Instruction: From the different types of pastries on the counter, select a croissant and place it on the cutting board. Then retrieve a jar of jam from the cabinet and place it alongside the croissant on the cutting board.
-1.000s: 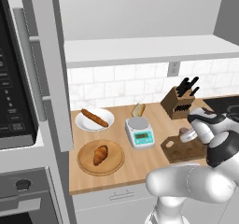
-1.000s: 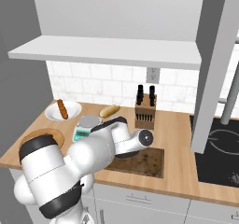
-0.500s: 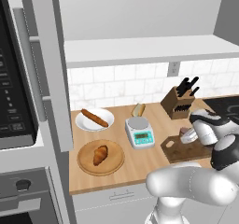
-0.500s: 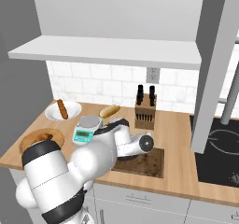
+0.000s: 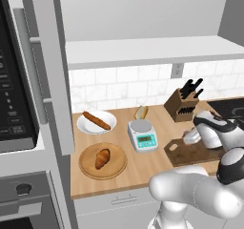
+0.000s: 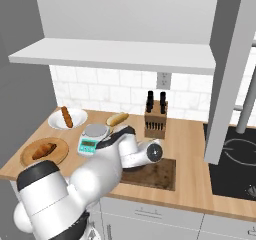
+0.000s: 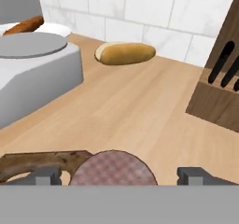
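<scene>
- The gripper (image 7: 119, 175) sits at the bottom of the hand view, jaws spread wide, one fingertip (image 7: 44, 175) to the left and one to the right of the jar of jam (image 7: 112, 169).
- The jar's round reddish lid sits between those tips with a gap on each side, so nothing is gripped.
- The jar stands at the handle end of the cutting board (image 7: 32, 164), lower left of the hand view; in the left base view the board (image 5: 188, 151) lies right of centre, partly under the white arm.
- The croissant (image 5: 102, 158) lies on the round wooden plate (image 5: 103, 172) at lower left of the left base view, well apart from the board.
- The stick-shaped pastry (image 5: 97, 120) rests on a white dish (image 5: 86, 126) above that plate.
- The pale bun (image 7: 125, 52) lies near the tiled wall, upper centre of the hand view.
- The scale (image 5: 142, 134) sits between plate and board; the knife block (image 6: 155, 119) stands behind the board in the right base view.
</scene>
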Available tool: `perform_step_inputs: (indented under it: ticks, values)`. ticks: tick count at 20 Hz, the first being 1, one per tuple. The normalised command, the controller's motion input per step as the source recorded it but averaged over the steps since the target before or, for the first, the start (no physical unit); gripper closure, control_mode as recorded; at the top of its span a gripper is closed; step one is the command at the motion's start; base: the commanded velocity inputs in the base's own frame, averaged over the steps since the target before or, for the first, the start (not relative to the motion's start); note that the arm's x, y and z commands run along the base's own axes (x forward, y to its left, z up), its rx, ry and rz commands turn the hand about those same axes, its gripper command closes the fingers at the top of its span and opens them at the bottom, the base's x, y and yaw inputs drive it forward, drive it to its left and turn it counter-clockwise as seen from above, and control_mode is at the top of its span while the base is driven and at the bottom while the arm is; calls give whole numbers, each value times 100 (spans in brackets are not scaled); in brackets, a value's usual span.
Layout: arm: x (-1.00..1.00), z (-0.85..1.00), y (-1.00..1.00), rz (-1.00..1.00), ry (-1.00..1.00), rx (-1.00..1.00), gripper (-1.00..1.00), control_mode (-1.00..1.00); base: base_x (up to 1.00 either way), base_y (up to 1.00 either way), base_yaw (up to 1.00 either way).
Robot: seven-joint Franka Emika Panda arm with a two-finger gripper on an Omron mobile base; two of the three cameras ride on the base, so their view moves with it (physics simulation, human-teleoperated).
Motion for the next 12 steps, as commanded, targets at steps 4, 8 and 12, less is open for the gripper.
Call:
perform_step_inputs:
  ticks: [4,8,12]
  values:
    - [0,42,0,0,0,0,-100,-100,0,0,0]
    - [0,48,1,0,0,0,-100,-100,0,0,0]
    - [0,48,10,0,-1,0,-100,-100,0,0,0]
